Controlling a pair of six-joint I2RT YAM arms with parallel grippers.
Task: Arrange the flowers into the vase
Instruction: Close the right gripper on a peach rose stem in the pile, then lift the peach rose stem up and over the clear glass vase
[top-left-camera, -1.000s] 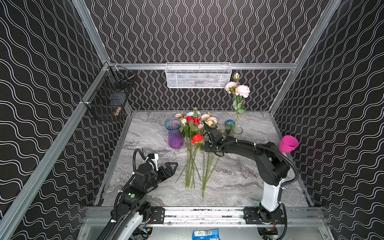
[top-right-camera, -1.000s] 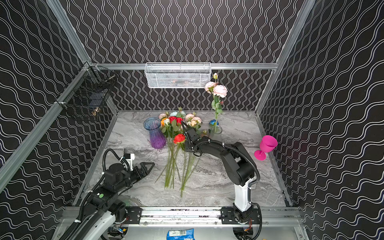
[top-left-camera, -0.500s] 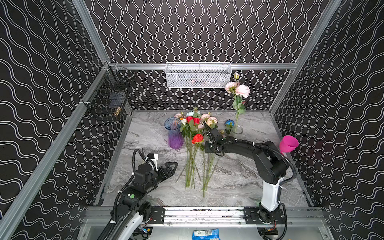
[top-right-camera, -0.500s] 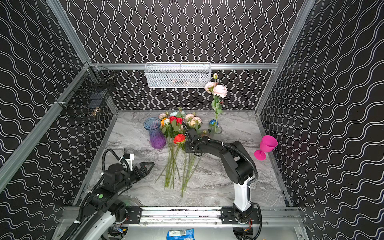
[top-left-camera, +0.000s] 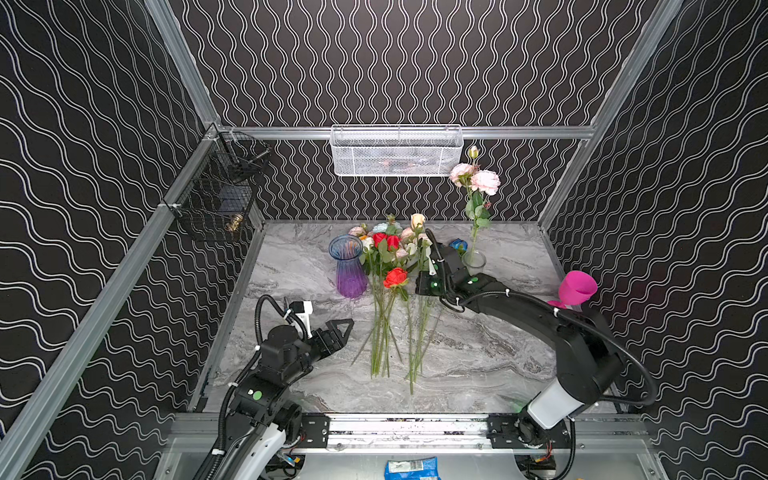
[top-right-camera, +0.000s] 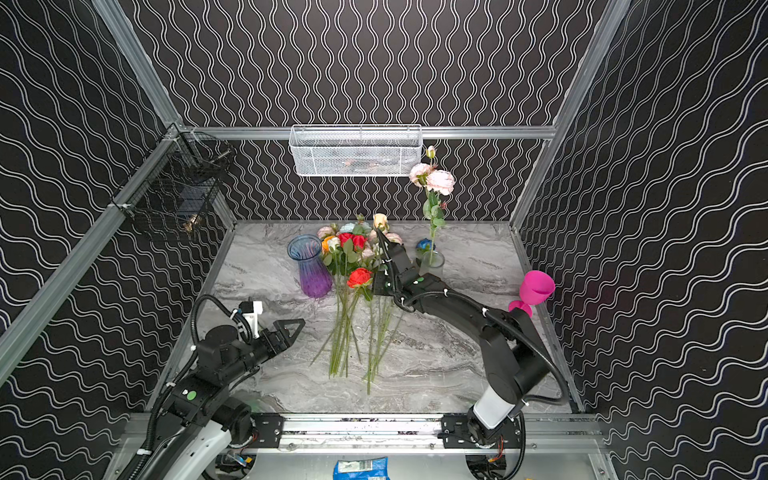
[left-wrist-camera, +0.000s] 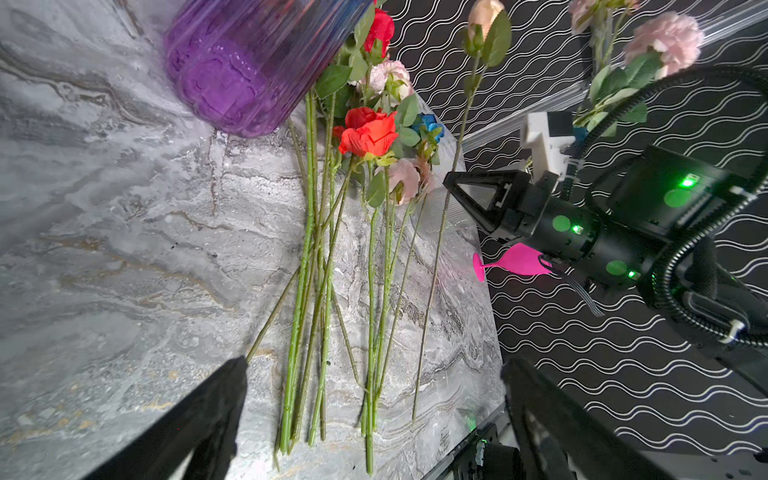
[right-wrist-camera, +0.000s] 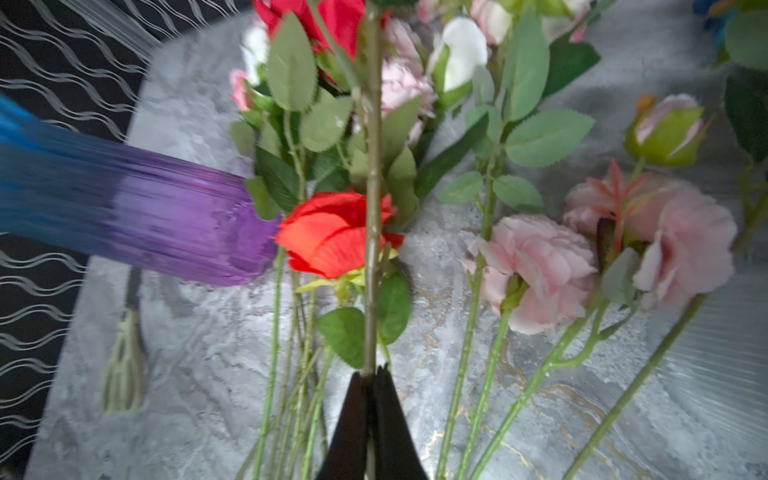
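In both top views the left hand (top-left-camera: 338, 332) hangs well above the worktop (top-left-camera: 478, 365), jaws spread wide and empty. The flowers (top-left-camera: 380, 332) lie loose on the worktop, their cut ends just ahead of its fingertips. The right hand (top-left-camera: 420, 284) reaches in over their leafy upper part and is clenched on one of them. That flower's cream bud (top-left-camera: 417, 220) stands beyond its fingertips. The purple vase (top-left-camera: 349, 270) stands upright and empty on the far side of the flowers from this hand. A clear glass vase (top-left-camera: 473, 261) stands just behind the hand's wrist and holds one tall pink spray (top-left-camera: 478, 183). A pink goblet (top-left-camera: 575, 289) stands out by the same arm's elbow.

In the left wrist view, the left hand's two fingers (left-wrist-camera: 199, 415) stand far apart, with the stem ends lying ahead of the gap. Across the flowers, the right hand (left-wrist-camera: 451, 187) pinches a thin stem (left-wrist-camera: 436, 257).

In the right wrist view, the right hand (right-wrist-camera: 370, 386) has its jaws pressed together on the stem (right-wrist-camera: 372, 166). A red rose (right-wrist-camera: 332, 237) lies under the stem just past the fingertips, with the purple vase (right-wrist-camera: 166, 220) to one side and pink blooms (right-wrist-camera: 548, 266) to the other.
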